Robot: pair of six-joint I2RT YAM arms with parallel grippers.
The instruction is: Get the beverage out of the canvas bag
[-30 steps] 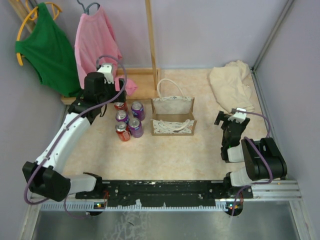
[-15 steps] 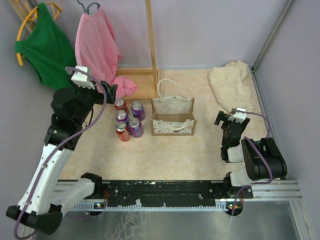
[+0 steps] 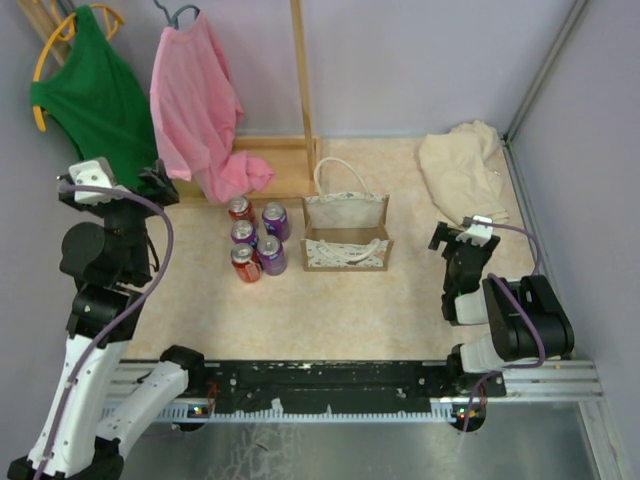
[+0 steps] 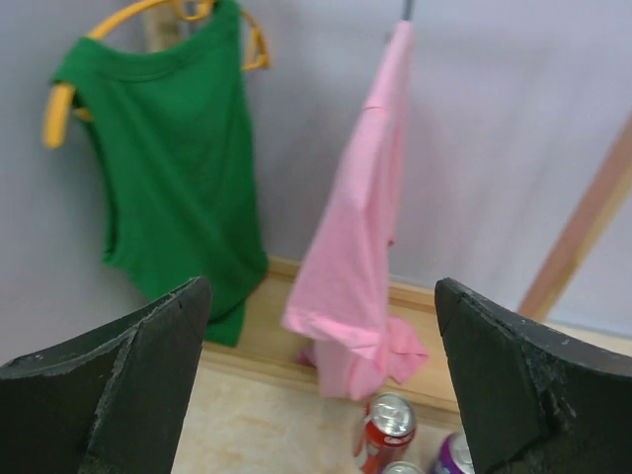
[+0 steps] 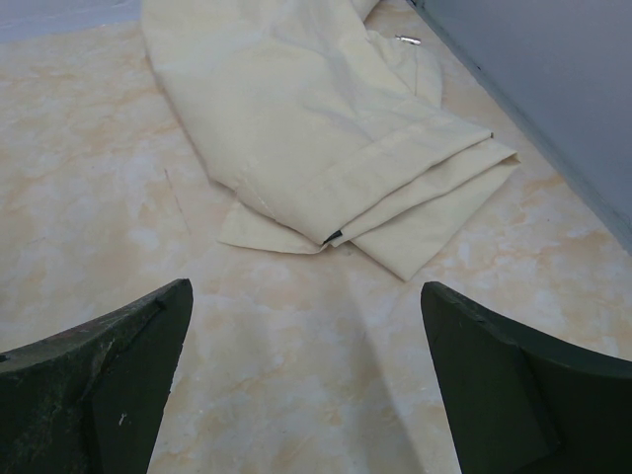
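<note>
The canvas bag [image 3: 345,235] stands upright mid-table, one rope handle raised at the back and the other lying across its open top. Several beverage cans [image 3: 257,238], red and purple, stand in a cluster on the table just left of the bag. My left gripper [image 3: 160,180] hangs open and empty, high at the far left and well away from the cans; in the left wrist view the left gripper [image 4: 318,294] looks past a red can [image 4: 387,430]. My right gripper [image 3: 441,238] sits open and empty low at the right; in the right wrist view the right gripper [image 5: 306,291] is over bare table.
A green top [image 3: 88,95] and a pink top [image 3: 195,100] hang from a wooden rack [image 3: 300,75] at the back left, above its wooden base [image 3: 280,165]. A folded cream cloth [image 3: 465,170] lies at the back right. Purple walls close in on both sides.
My left arm has swung away from the cans, leftward to the far left, rising as it went, jaws still open. The right arm, bag and cans have not moved.
</note>
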